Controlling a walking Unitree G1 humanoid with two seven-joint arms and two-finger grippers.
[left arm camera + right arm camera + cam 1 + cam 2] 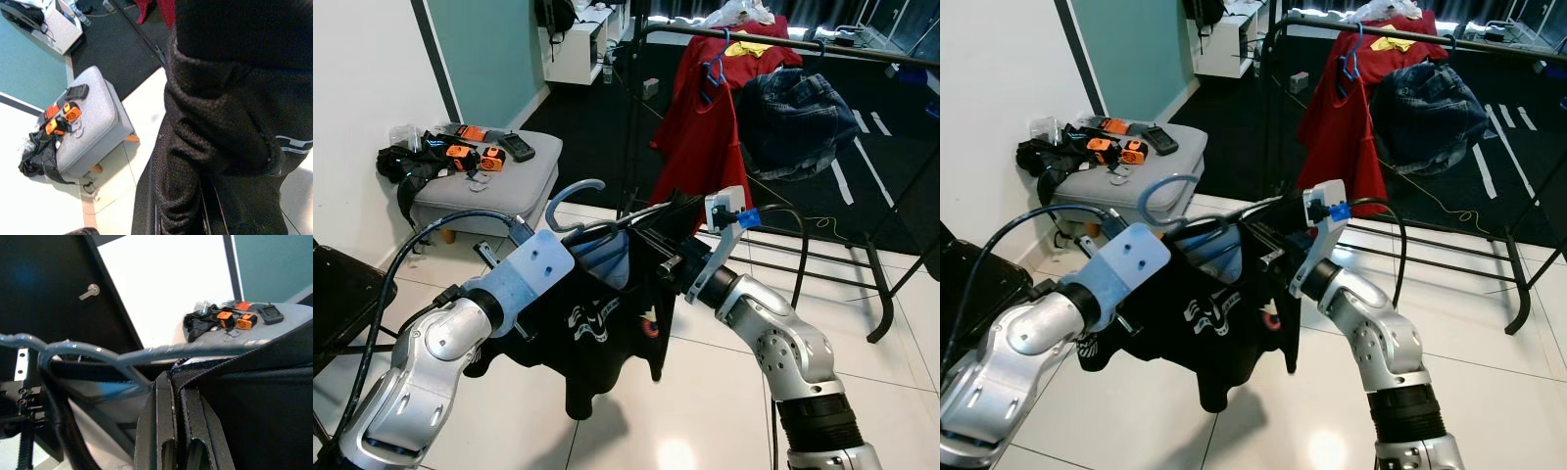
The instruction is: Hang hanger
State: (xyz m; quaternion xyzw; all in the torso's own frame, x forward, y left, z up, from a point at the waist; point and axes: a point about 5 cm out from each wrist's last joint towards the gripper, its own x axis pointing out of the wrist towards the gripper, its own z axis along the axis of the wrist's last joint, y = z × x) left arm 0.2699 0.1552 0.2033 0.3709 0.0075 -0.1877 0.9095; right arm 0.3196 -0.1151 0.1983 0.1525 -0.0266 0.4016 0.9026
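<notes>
A black T-shirt [607, 333] on a grey hanger [576, 201] is held up between the two arms, in front of the black clothes rail [724, 39] and well short of it. The right claw [178, 440] is seen closed on the shirt's edge only. The left claw's [195, 215] fingers are buried in dark cloth; their opening cannot be told. A red shirt [705, 127] and jeans [793, 117] are draped on the rail.

Red shirt [705, 127] and jeans [793, 117] crowd the rail [862, 49] (its right end bare).
</notes>
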